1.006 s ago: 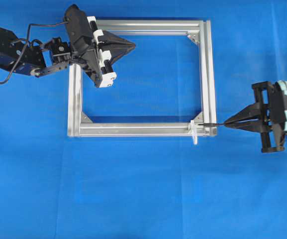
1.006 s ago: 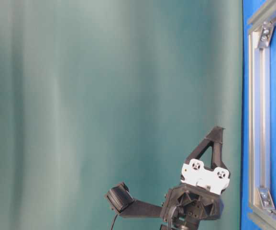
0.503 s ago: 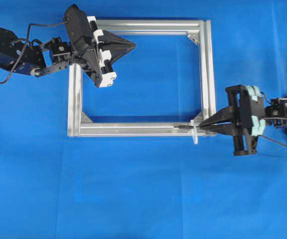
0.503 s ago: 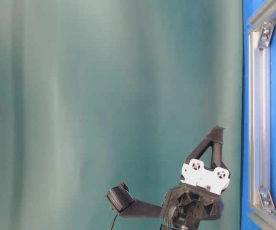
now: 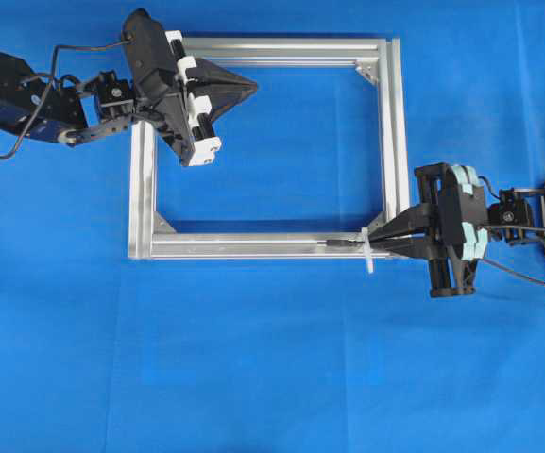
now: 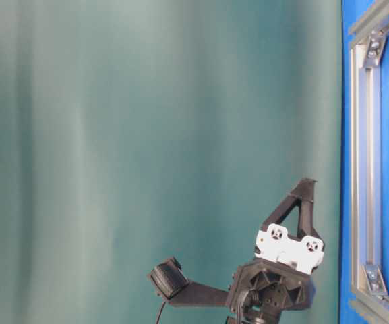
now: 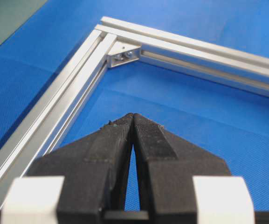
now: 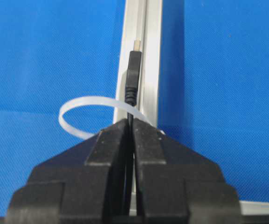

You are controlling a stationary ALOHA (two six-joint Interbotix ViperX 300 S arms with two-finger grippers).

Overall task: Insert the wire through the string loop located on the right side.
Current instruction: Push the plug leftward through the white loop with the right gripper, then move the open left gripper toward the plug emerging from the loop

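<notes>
Already the right gripper (image 8: 130, 125), closed tight on the wire (image 8: 133, 70), is holding its plug tip past the white string loop (image 8: 85, 103), over the frame's rail (image 8: 151, 51); the tip seems through, so what is left is probably feeding more cable. Farther off, the left gripper (image 5: 249, 86) is waiting closed and empty

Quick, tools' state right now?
Left tool: closed, empty, over the frame.
Right tool: closed on the wire, at the string loop.

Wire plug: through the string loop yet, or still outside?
Through. The wire plug lies beyond the string loop; right gripper fingers reach the band.
</notes>
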